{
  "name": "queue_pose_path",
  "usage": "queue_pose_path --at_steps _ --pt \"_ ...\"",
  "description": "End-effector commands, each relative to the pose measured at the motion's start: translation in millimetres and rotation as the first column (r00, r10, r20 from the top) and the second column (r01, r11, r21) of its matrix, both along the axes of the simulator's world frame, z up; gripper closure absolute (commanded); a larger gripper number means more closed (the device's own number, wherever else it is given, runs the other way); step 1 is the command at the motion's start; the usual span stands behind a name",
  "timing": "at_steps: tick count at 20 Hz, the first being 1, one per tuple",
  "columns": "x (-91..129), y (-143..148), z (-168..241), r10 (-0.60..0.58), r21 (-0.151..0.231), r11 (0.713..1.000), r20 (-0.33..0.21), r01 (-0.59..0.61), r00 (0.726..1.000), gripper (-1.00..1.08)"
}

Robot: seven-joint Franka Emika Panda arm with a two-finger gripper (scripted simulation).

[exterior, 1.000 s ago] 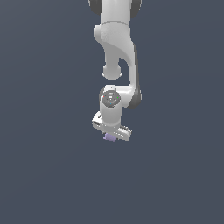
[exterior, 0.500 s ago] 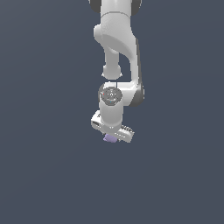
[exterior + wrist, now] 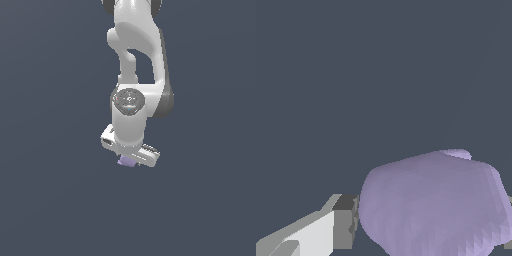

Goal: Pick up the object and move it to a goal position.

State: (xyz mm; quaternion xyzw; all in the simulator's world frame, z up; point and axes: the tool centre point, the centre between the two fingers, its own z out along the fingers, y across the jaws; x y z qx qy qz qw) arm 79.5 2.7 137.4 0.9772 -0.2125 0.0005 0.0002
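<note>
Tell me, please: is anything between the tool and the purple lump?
Nothing visible. The wrist view shows the purple lump right against one finger of the tool, with no other thing between them. The other finger is barely in view. No goal marker shows.

Plain, featureless dark slate-blue backdrop (image 3: 45,200)

A plain dark slate-blue surface (image 3: 55,200) fills both views, with nothing else on it.
</note>
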Motion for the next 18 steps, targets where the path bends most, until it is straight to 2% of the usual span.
queue_pose_path --at_steps 1,9,18 --pt "11.4 1.1 17.1 0.000 0.000 1.000 -0.001 0.000 1.000 1.08" --pt "40.6 4.1 57.7 0.000 0.000 1.000 -0.001 0.000 1.000 1.08" --pt "56.7 5.6 77.9 0.000 0.000 1.000 -0.001 0.000 1.000 1.08"
